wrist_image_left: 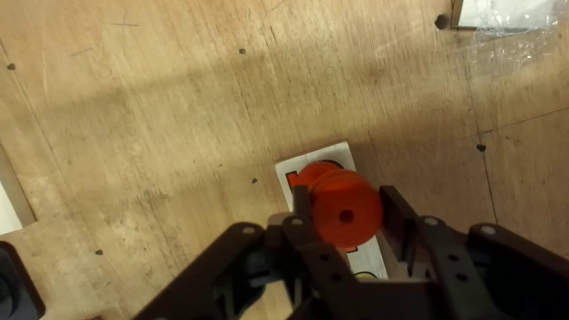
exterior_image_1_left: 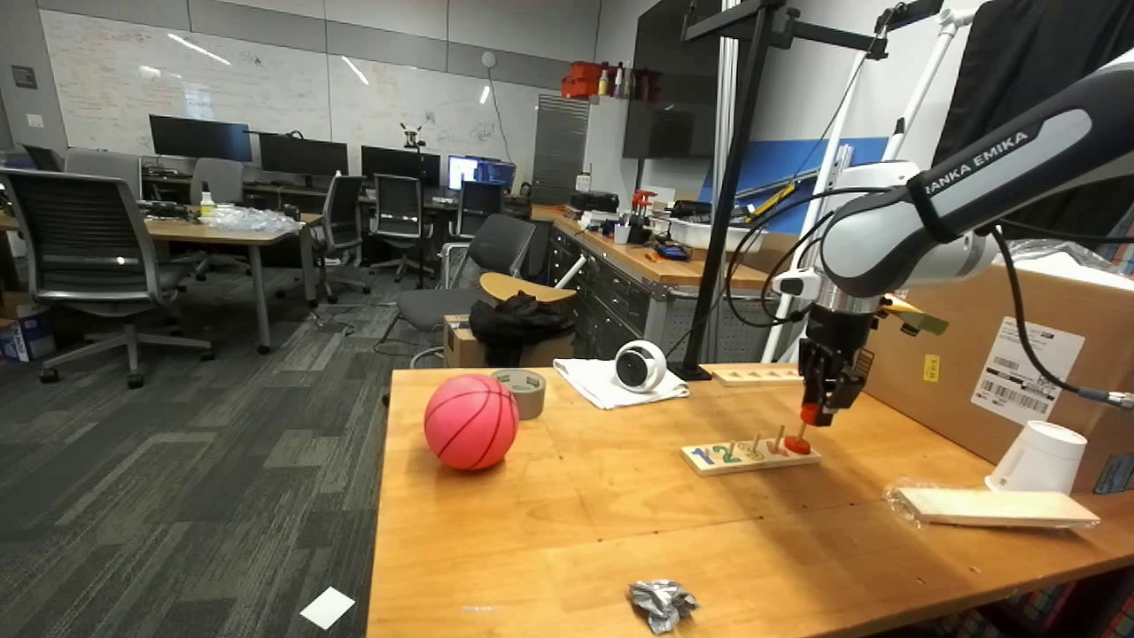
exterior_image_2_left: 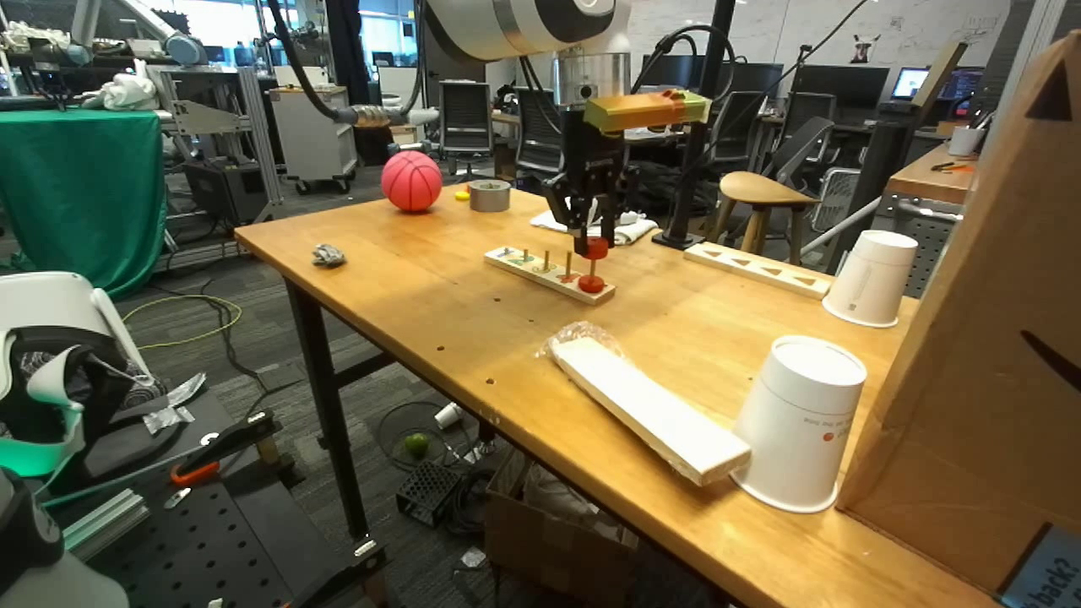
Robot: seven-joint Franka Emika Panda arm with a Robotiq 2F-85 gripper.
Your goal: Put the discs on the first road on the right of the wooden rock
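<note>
A wooden number board [exterior_image_1_left: 709,467] with upright pegs and coloured numerals lies on the table; it also shows in the other views [exterior_image_2_left: 601,296] [wrist_image_left: 284,170]. A red disc [exterior_image_1_left: 798,446] [exterior_image_2_left: 591,285] [wrist_image_left: 314,170] sits low on its end peg, past the red 4. My gripper [exterior_image_1_left: 824,412] [exterior_image_2_left: 595,241] [wrist_image_left: 343,191] is shut on a second red disc [exterior_image_1_left: 810,415] [exterior_image_2_left: 596,248] [wrist_image_left: 349,202], held flat at the top of that end peg. The held disc's hole looks dark in the wrist view. I cannot tell whether the peg tip is inside it.
A pink ball [exterior_image_1_left: 471,422], a tape roll [exterior_image_1_left: 523,392] and a white cloth [exterior_image_1_left: 589,381] bearing a round camera [exterior_image_1_left: 640,366] lie farther along the table. A wrapped wooden board [exterior_image_2_left: 650,414], white cups [exterior_image_2_left: 802,422] [exterior_image_2_left: 870,279], a slotted strip [exterior_image_2_left: 756,270] and a cardboard box [exterior_image_1_left: 939,354] stand nearby. Crumpled foil [exterior_image_1_left: 663,605] lies near an edge.
</note>
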